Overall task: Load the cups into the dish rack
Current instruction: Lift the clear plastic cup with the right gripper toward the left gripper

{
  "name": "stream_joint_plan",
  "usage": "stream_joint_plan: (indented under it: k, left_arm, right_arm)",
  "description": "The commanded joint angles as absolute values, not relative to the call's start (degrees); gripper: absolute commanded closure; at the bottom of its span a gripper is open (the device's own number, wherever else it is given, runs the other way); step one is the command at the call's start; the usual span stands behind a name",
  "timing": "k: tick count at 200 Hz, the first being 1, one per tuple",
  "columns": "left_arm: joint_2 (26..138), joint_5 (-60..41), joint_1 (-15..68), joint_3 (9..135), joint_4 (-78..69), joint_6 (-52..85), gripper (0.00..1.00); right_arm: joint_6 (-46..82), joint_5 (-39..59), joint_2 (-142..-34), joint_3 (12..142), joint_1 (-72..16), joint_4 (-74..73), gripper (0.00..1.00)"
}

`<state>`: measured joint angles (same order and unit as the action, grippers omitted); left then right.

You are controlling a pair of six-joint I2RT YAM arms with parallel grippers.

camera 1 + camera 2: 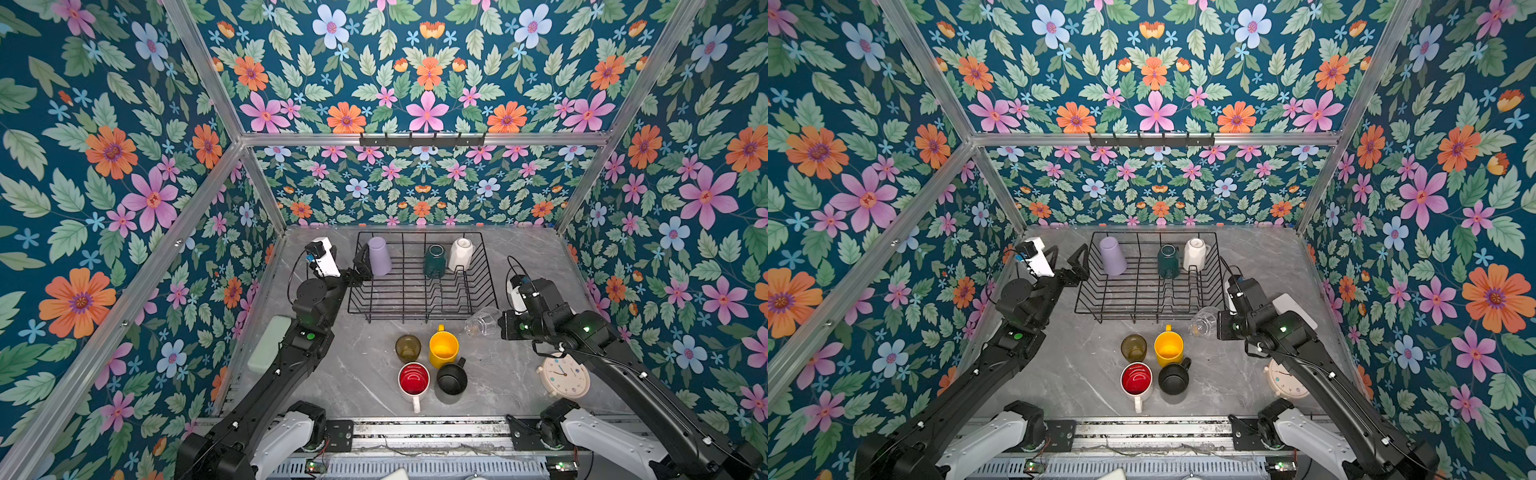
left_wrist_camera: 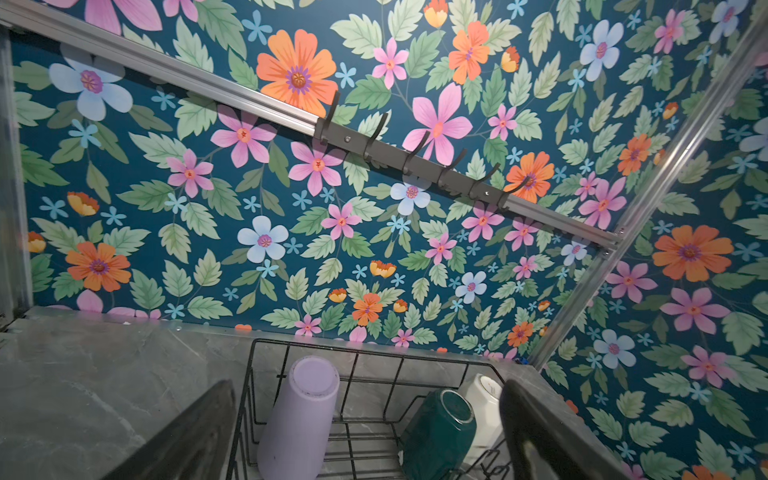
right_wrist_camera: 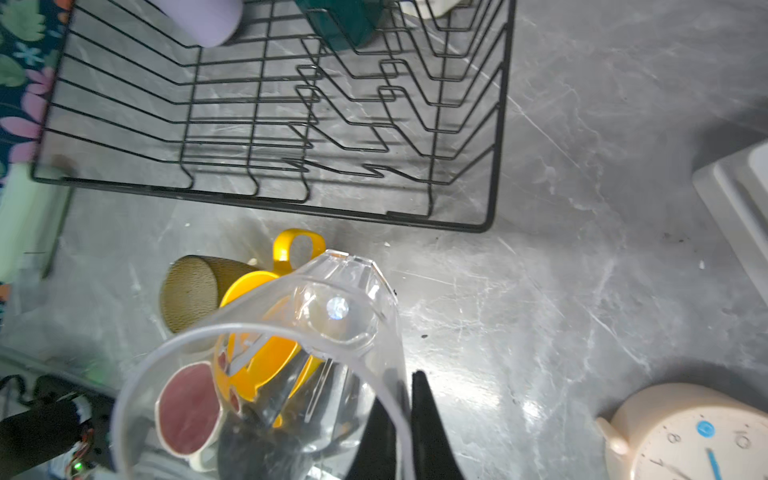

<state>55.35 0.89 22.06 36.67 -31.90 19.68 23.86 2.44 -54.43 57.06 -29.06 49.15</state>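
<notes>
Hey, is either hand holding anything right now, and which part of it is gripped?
The right hand pinches the clear glass by its wall at the rim. The left hand is open and empty.

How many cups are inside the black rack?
3. The lilac tumbler sits in the far left corner of the dish rack; the teal mug and white faceted mug stand side by side at the far right. None seem hidden.
</notes>
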Motion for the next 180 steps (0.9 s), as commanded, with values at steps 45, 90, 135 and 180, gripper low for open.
stream_joint_plan:
  k: [45,90,135,180]
  left_arm:
    - [54.17,-27.96,21.98,33.72,-46.37,19.34,0.00]
    - [57.91,-47.41,22.05,37.06,-49.92,22.80,0.00]
    - [61.15,-56.04,22.15,37.32,-53.94,27.79,0.01]
    - [61.64,-57.21,22.10,37.66,-52.15,26.84,0.01]
  right_arm:
    - [28.13,27.20,-54.49,56.26,-20.65,33.68,1.00]
    - [35.62,40.74,-55.72,52.95,-16.64,18.84,1.00]
    - [46.17,51.76,-60.87,51.42,-14.94,0.69,1.00]
    - [55.66,60.80,-67.07,52.56,-15.03,-16.11,1.00]
